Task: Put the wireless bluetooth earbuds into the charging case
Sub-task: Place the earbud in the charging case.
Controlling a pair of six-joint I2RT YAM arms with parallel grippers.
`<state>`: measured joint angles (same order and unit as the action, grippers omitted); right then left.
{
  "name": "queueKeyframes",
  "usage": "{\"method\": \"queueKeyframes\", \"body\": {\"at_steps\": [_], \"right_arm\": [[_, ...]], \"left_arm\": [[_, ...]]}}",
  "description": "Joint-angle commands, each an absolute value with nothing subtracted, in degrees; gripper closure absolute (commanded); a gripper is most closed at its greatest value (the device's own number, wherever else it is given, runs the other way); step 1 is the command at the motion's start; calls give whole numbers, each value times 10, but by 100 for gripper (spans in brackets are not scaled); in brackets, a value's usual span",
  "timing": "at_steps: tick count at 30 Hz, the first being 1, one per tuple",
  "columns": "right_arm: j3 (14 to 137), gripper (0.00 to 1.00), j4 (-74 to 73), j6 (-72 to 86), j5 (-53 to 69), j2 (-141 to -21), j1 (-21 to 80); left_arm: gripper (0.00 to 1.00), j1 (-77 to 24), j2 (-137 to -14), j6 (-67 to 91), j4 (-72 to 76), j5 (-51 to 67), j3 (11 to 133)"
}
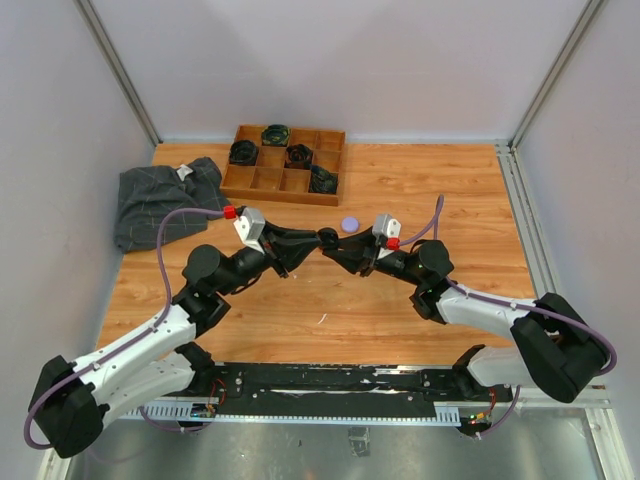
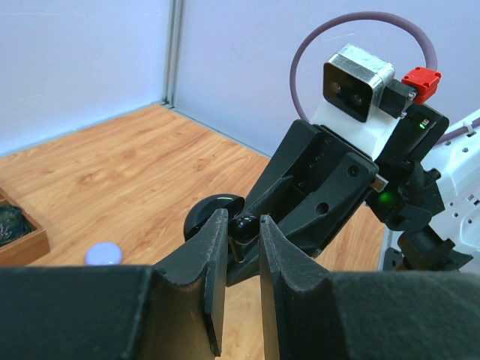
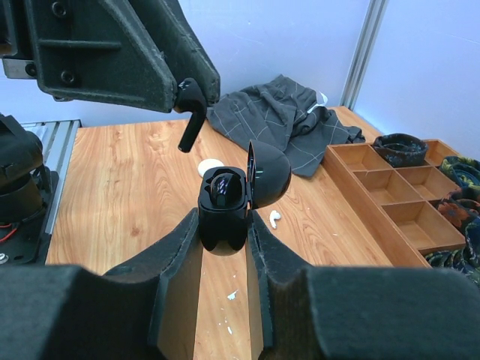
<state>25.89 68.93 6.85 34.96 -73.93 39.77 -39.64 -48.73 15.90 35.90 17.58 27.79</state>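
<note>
Right fingers (image 3: 176, 259) clamp the charging case (image 3: 223, 196) upright, lid open, socket facing up. Left fingers (image 2: 212, 255) pinch a black earbud (image 3: 190, 114) stem-down near above it, off the bench (image 3: 112, 195). We judge this pre-insertion alignment.

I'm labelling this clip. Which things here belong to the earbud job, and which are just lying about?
Job: black earbud in the left fingers; open charging case in the right fingers; white earbud loose on the table.
Lying about: grey cloth; wooden tray with dark bundles; lilac disc.
</note>
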Motion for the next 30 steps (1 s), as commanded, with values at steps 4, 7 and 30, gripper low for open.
{"method": "queueKeyframes", "body": {"at_steps": [4,7,30], "right_arm": [[280,99,710,79,372,-720,407],[280,99,707,78,374,-715,408],[277,99,708,76,369,-701,410]], "left_arm": [[88,-409,-512,150,427,185,278],[88,-411,-521,149,430,184,278],[86,-423,-528,151,444,191,260]]}}
